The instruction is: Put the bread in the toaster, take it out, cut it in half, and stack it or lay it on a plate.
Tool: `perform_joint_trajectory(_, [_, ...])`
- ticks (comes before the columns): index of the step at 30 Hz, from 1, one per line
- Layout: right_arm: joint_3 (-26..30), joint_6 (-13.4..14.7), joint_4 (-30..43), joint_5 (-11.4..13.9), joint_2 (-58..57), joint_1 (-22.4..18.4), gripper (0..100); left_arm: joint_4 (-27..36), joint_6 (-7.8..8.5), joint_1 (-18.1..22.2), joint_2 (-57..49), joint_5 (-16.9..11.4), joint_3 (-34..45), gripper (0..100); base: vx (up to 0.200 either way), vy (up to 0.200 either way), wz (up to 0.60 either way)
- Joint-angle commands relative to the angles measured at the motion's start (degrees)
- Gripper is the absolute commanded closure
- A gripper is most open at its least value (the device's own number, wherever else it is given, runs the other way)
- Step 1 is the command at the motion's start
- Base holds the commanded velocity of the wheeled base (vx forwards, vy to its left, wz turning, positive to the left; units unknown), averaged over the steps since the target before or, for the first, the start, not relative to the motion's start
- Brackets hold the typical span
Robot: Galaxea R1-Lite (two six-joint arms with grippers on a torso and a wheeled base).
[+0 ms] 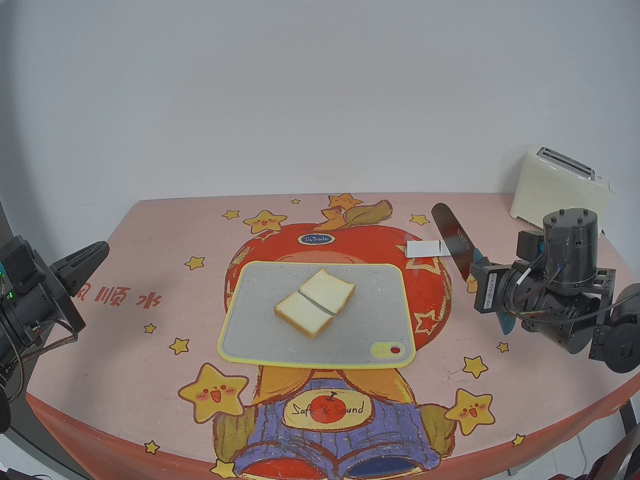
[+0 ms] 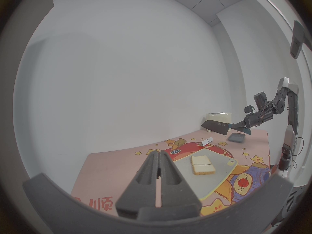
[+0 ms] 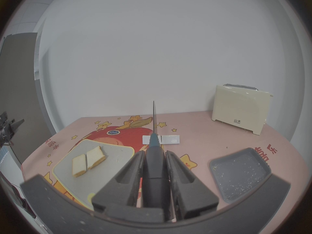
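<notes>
The bread lies cut in two on the grey cutting board [image 1: 267, 331] at mid table: one half [image 1: 327, 290] further back, the other [image 1: 303, 314] nearer, side by side with a narrow gap between them. My right gripper [image 1: 490, 287] is shut on the knife [image 1: 455, 238], held above the table right of the board, blade pointing up and away toward the wall. From the right wrist the blade [image 3: 154, 121] rises edge-on between the fingers [image 3: 130, 176]. The cream toaster [image 1: 557, 195] stands at the back right. My left gripper [image 1: 83, 261] is shut and empty, off the table's left edge.
A dark grey rectangular tray [image 3: 240, 174] with crumbs sits on the table in front of the toaster [image 3: 240, 108]. A small white card [image 1: 427, 248] lies behind the board's right corner. The pink tabletop has free room left of the board.
</notes>
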Motion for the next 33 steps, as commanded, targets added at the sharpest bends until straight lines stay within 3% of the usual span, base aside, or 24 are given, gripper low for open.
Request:
perform_joint_trajectory(1, [0.03, 0.0, 0.0, 0.06, 0.22, 0.08, 100, -0.02, -0.01, 0.0, 0.02, 0.01, 0.01, 100, 0.0, 0.0, 0.0])
perform_joint_trajectory(33, [0.82, 0.0, 0.0, 0.06, 1.45, 0.17, 100, -0.02, 0.08, 0.0, 0.02, -0.08, 0.36, 100, 0.0, 0.0, 0.0])
